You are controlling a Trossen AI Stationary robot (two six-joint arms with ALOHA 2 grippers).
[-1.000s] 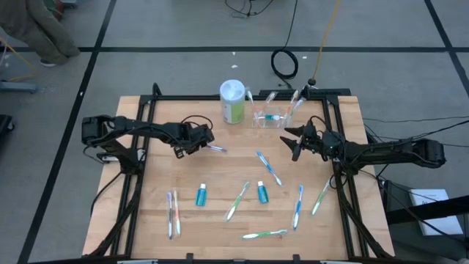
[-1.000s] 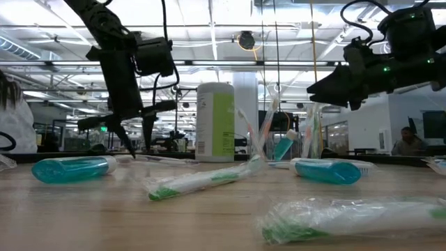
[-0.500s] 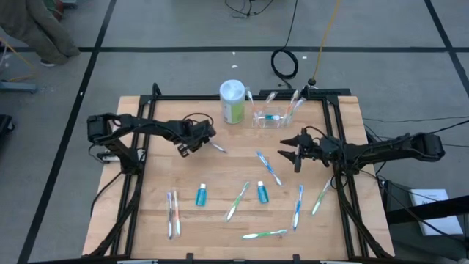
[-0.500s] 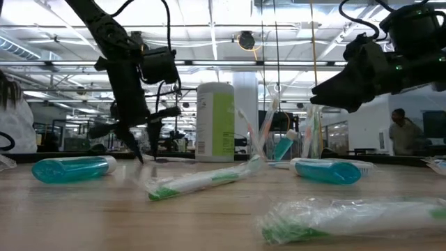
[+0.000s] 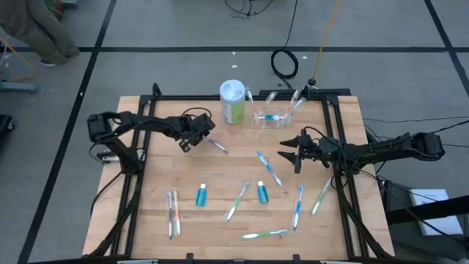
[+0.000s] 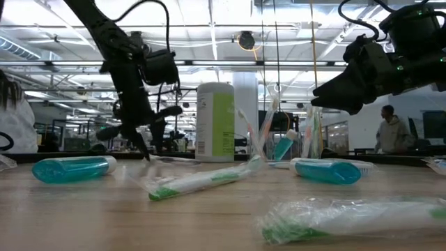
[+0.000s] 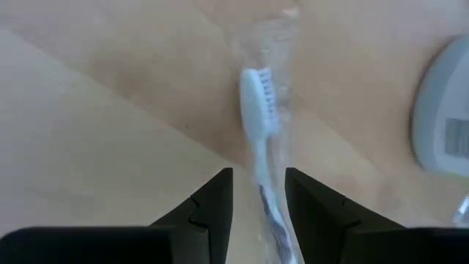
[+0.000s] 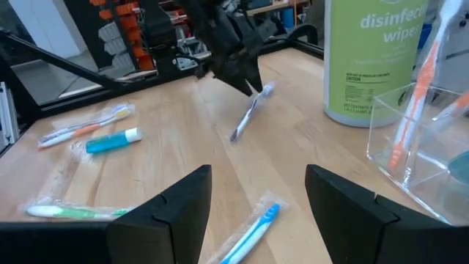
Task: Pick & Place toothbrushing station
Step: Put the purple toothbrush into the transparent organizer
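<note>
The toothbrushing station [image 5: 270, 117] is a clear plastic holder that stands at the table's far middle. It holds some toothbrushes and a teal tube, and it also shows in the right wrist view [image 8: 418, 139]. My left gripper [image 5: 199, 139] is left of it, low over the table, part open around a wrapped white and purple toothbrush [image 5: 215, 145]. My right gripper [image 5: 287, 152] hangs open and empty above the table, on the near right side of the station. Its two fingers stand wide apart in the right wrist view [image 8: 256, 213]. My left gripper is not yet closed on the wrapped toothbrush's handle [image 7: 270, 213] between its two fingers. The white brush head [image 7: 256, 110] sticks out well past the fingertips. The fingers slant down from the table's left and lie along the toothbrush. The toothbrush lies flat on the table.
A green and white wipes canister [image 5: 232, 101] stands just left of the station. Several wrapped toothbrushes lie on the near half, among them a blue one [image 5: 269, 167] and a green one [image 5: 236, 202]. Two teal tubes [image 5: 201, 194] [image 5: 261, 192] lie there too. People show in the room behind.
My left gripper has gone a little toward the table's right and far edges, staying low, and the toothbrush has stayed where it lay. My right gripper has gone toward the near edge and a little left, then stayed still, open.
</note>
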